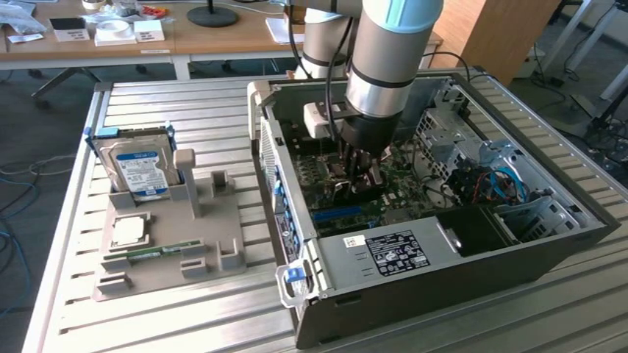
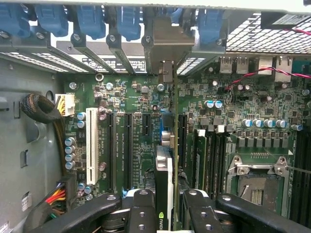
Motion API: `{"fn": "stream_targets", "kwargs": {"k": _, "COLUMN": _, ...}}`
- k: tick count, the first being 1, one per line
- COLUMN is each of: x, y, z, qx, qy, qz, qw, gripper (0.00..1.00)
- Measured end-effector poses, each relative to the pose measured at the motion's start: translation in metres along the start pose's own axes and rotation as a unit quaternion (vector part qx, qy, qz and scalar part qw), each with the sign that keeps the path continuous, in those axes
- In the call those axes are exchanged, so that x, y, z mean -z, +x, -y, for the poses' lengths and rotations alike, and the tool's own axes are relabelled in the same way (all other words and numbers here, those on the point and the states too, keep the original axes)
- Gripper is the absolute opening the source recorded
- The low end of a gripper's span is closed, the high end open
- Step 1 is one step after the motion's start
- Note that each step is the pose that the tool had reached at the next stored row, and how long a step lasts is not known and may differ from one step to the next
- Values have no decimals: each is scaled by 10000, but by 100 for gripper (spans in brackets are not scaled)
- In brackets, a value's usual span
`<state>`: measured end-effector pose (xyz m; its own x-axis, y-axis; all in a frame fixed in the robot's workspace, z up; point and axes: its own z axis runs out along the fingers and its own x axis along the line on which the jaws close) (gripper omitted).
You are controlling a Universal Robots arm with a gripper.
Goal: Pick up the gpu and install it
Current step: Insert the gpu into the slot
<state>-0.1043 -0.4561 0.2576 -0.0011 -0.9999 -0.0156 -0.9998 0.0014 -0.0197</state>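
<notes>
In the exterior view the silver-and-blue robot arm [image 1: 387,51] reaches down into the open black computer case [image 1: 442,287]. The arm covers most of the gpu there, so the card's lower edge and any contact with the board cannot be made out. In the wrist view the gpu [image 2: 164,165] is seen edge-on inside the case. Its flat faces are hidden and the part behind the jaws is cut off by the picture's edge. Whether its connector edge sits in the blue slot [image 2: 166,127] below it cannot be told.

The green motherboard [image 2: 146,97] lines the case floor. Long black slots [image 2: 127,145] run close beside the card, a white slot [image 2: 91,138] lies further off, and an empty metal processor socket [image 2: 255,179] lies on the card's other side. A row of blue plastic clips [image 2: 92,19] lines the case's rear wall. A red-and-black wire pair [image 2: 252,73] crosses the board near that wall. A black braided cable bundle [image 2: 41,107] curls by the case's side wall.

Outside the case, on the exterior view's left, a grey moulded holder [image 1: 167,243] on the slatted metal table [image 1: 176,103] carries a blue-and-white labelled hard drive [image 1: 143,165] upright.

The gpu is thin and dark, with a pale edge and a green-and-white logo near the jaws. Its grey metal end bracket [image 2: 165,53] reaches the case's rear wall among the clips. The jaws are closed narrow on the card, with one black finger [image 2: 141,213] against each face.
</notes>
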Motion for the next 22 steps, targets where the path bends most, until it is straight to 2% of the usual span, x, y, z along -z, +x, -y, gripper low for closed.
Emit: {"fn": "stream_targets", "kwargs": {"k": 22, "x": -49, "y": 1, "z": -6, "qx": 0, "qy": 0, "qz": 0, "qw": 10000, "gripper": 27}}
